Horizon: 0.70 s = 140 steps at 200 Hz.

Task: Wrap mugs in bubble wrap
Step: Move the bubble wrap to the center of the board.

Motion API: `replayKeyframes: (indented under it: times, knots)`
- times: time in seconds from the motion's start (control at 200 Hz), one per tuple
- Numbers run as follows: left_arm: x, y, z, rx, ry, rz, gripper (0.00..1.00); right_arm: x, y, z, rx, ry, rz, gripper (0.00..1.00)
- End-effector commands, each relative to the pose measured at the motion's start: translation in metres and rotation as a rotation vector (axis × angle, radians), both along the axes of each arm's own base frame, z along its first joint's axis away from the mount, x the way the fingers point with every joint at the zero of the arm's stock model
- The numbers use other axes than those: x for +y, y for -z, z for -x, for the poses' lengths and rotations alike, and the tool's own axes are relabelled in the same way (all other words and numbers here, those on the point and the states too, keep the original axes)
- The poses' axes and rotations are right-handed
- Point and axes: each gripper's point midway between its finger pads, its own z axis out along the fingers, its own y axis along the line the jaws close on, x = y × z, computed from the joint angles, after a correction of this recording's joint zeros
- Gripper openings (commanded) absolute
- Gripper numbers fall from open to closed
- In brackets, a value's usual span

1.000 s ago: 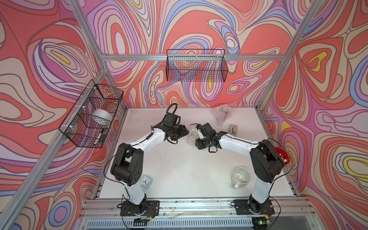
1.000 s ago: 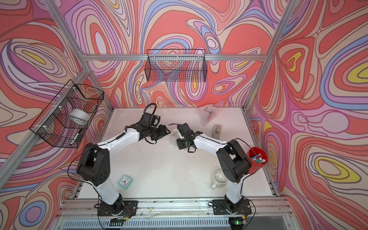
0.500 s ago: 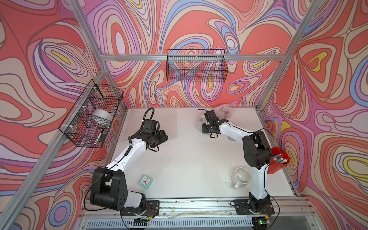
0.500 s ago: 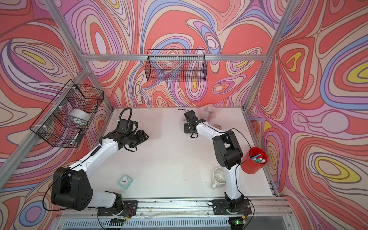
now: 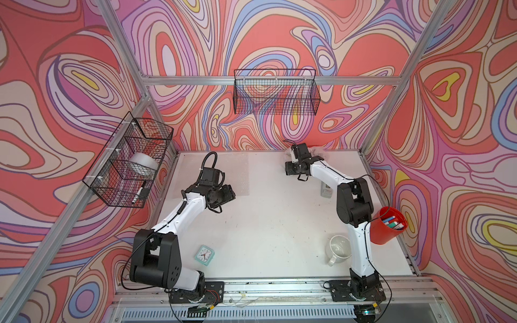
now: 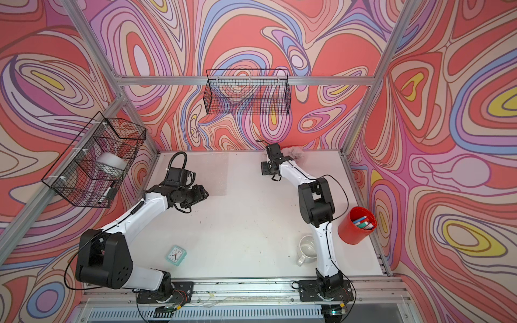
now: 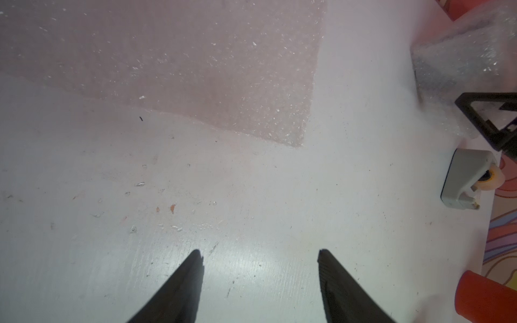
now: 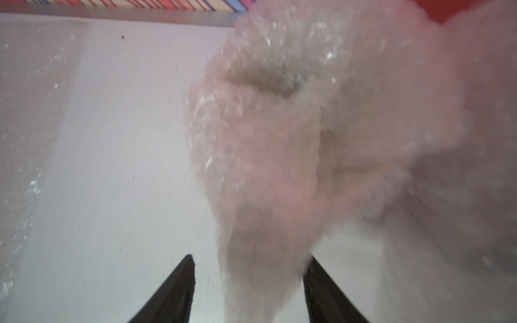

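In the left wrist view the left gripper (image 7: pixel 260 260) is seen over the bare white table (image 7: pixel 251 195), its fingers spread wide with nothing between them. In both top views it is placed left of centre (image 5: pixel 228 194). A flat sheet of bubble wrap (image 7: pixel 195 64) is laid on the table just beyond it, toward the back wall; in a top view (image 5: pixel 237 170) it is only faintly made out.

The right gripper (image 8: pixel 250 261) is found at the upper right of centre in the top views, close to the back wall. Its jaws are parted. A crumpled bundle of bubble wrap (image 8: pixel 307 139) reaches down between them, clear of one finger and against the other, so it is not clamped. The same bundle is seen at the table's back edge (image 5: pixel 321 152). What is wrapped inside cannot be told.

A white mug (image 5: pixel 340 249) is stood upright at the lower right, beside the right arm, well apart from both grippers. A small clock (image 5: pixel 204 254) lies at the lower left, and a red cup (image 5: pixel 387 225) of markers is set at the right edge.
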Motion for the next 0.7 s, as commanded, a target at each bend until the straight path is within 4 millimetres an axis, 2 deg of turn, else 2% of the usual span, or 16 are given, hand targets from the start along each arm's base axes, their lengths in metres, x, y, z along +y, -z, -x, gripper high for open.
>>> replayKeyframes:
  times: [0.0, 0.065, 0.125, 0.16, 0.235, 0.326, 0.406, 0.461, 0.566, 0.696]
  knots:
    - [-0.028, -0.027, -0.001, -0.114, 0.139, -0.004, 0.71, -0.022, -0.059, 0.048, -0.037, 0.115, -0.012, 0.63]
    - [-0.059, -0.033, 0.009, -0.165, 0.248, -0.039, 0.73, -0.042, -0.065, 0.086, -0.008, 0.194, -0.025, 0.61]
    - [-0.075, -0.027, 0.020, -0.165, 0.302, -0.113, 0.73, -0.057, -0.067, 0.123, 0.031, 0.244, -0.033, 0.60]
    - [-0.076, -0.019, 0.024, -0.142, 0.299, -0.152, 0.71, -0.064, -0.067, 0.140, 0.052, 0.252, -0.031, 0.59]
    - [-0.057, 0.001, 0.021, -0.096, 0.227, -0.236, 0.68, -0.066, -0.065, 0.172, 0.115, 0.238, -0.055, 0.57]
    - [-0.038, 0.009, 0.000, -0.064, 0.168, -0.268, 0.66, -0.050, -0.074, 0.197, 0.159, 0.119, -0.129, 0.55]
    - [-0.022, 0.017, -0.028, -0.038, 0.145, -0.320, 0.66, -0.062, -0.078, 0.223, 0.246, 0.135, -0.060, 0.54]
    - [-0.015, 0.028, -0.045, 0.011, 0.138, -0.342, 0.68, -0.071, -0.073, 0.246, 0.336, 0.146, 0.004, 0.54]
    - [-0.028, 0.047, -0.073, 0.046, 0.212, -0.336, 0.72, -0.081, -0.075, 0.275, 0.376, 0.177, 0.061, 0.54]
    - [-0.052, 0.063, -0.092, 0.075, 0.300, -0.278, 0.73, -0.085, -0.074, 0.289, 0.386, 0.211, 0.033, 0.55]
